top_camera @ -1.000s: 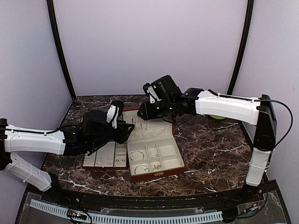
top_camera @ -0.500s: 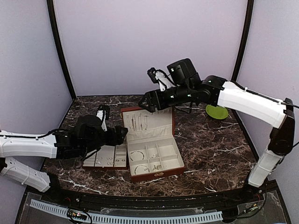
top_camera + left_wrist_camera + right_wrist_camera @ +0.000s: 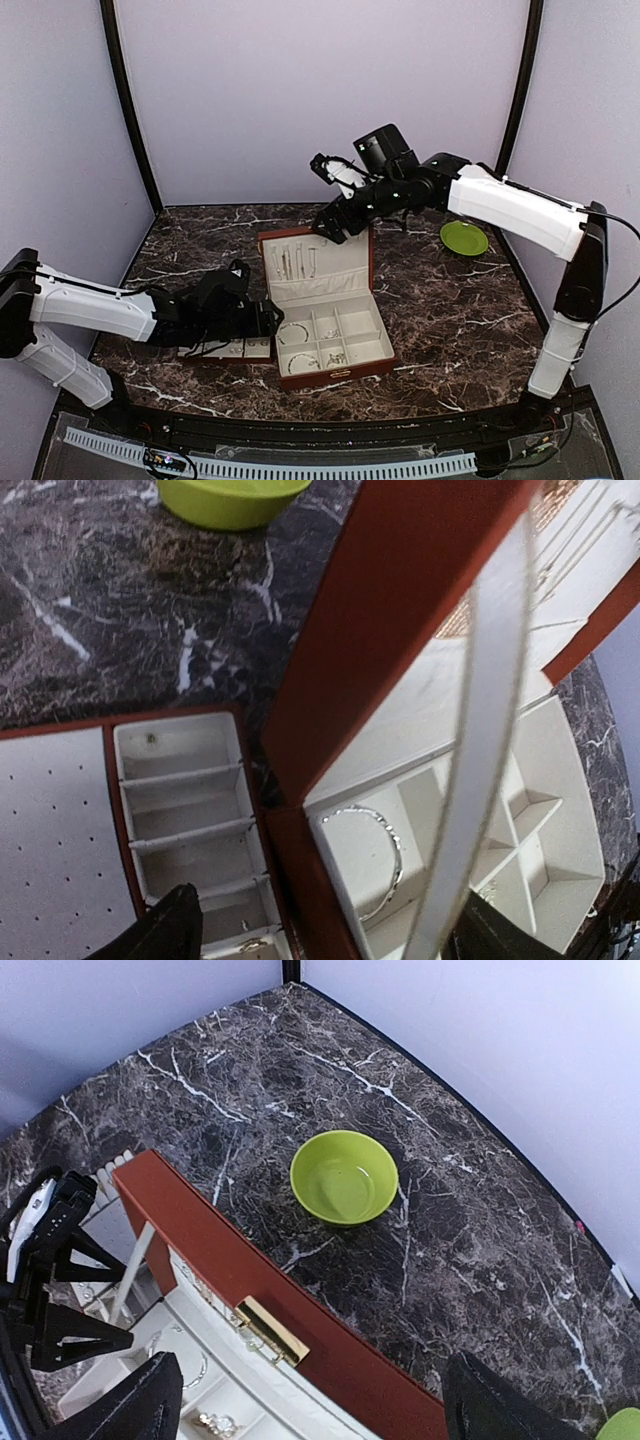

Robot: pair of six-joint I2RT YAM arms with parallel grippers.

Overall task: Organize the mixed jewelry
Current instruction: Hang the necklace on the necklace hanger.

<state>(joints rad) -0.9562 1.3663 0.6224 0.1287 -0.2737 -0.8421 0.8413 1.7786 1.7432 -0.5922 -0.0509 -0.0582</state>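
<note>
Much of the mixed jewelry point(image 3: 335, 357) is too small for me to name. The front compartments of the jewelry box point(image 3: 352, 375) hold a silvery clutter, and the specks in the side tray point(image 3: 180, 810) look like small earrings. From above, my left arm covers part of that tray, and my left wrist view cuts off its near end. My right wrist camera sees the raised lid point(image 3: 225, 1255) from above, its red-brown top edge with a gold fitting point(image 3: 270, 1330), so most of the box's inside is hidden there. A white ribbon stay point(image 3: 480, 730) crosses my left wrist view and masks a strip of the compartments.

A hoop point(image 3: 378, 865) lies flat in the rear left compartment. The chains point(image 3: 290, 262) lie side by side on the lid's cream lining, their long axes running from the hinge up to the free edge, away from my bases.

My left pincer point(image 3: 328, 915) sits low at the box's left wall, fingers apart with nothing between them but that wall, the tray's edge and the ribbon stay; I cannot tell whether it touches. My right pincer point(image 3: 312, 1385) hangs above the lid's far side, fingers spread and empty. A lime-green bowl point(image 3: 345, 1177) stands on the tabletop point(image 3: 450, 320) behind the lid.
</note>
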